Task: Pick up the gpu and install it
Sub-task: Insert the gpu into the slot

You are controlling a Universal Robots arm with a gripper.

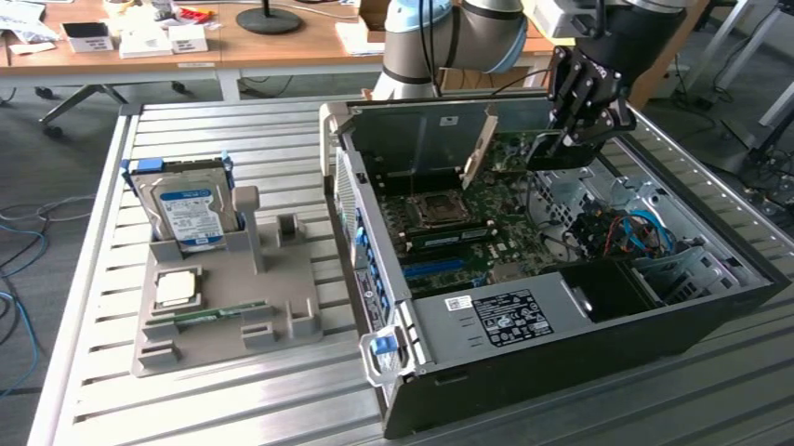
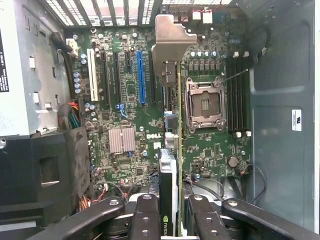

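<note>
Claw (image 2: pixel 173 212): narrowly open, we see it pinching the gpu (image 2: pixel 168 170).
Axis: parallel to blue slot (image 2: pixel 141 75), probably offset beside it.

A: How much of the gpu (image 2: pixel 168 182) shows from the wrist?
B: Edge-on only; its near end runs off the frame between the pincer (image 2: pixel 171 202) fingers, themselves cut off.
A: Does it touch the motherboard (image 2: pixel 125 107)?
B: Cannot tell; the card hides what lies beneath it.
A: The exterior view?
B: The arm (image 1: pixel 429 37) is cropped at the top, and the label (image 1: pixel 507 318) print is too small to read.
</note>
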